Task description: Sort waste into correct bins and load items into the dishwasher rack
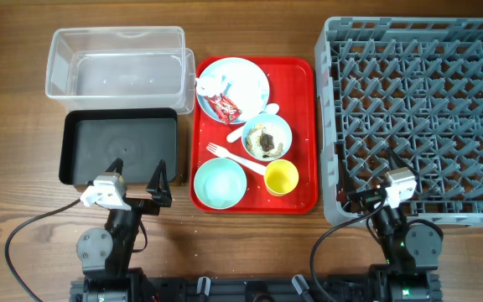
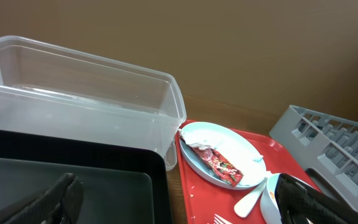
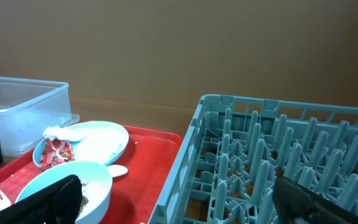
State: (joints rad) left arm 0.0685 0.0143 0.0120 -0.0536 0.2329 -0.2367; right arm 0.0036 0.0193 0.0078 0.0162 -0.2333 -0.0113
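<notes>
On the red tray (image 1: 302, 101) a pale blue plate (image 1: 243, 80) holds a white napkin (image 1: 209, 84) and a red wrapper (image 1: 225, 106). A pale blue bowl (image 1: 267, 136) holds rice bits and brown lumps. A white spoon (image 1: 254, 122), a white fork (image 1: 231, 154), a mint-green bowl (image 1: 220, 183) and a yellow cup (image 1: 281, 178) lie beside it. The clear bin (image 1: 116, 63) and black bin (image 1: 120, 147) stand to the left and the grey rack (image 1: 418, 109) to the right. My left gripper (image 1: 138, 168) is open and empty over the black bin's near edge. My right gripper (image 1: 374, 176) is open and empty over the rack's near left corner.
The left wrist view shows the clear bin (image 2: 73, 99), black bin (image 2: 73, 180), plate (image 2: 241, 146), wrapper (image 2: 219, 162) and my open jaws (image 2: 182, 205). The right wrist view shows the rack (image 3: 278, 155), bowl (image 3: 67, 180), plate (image 3: 98, 140) and my open jaws (image 3: 185, 202).
</notes>
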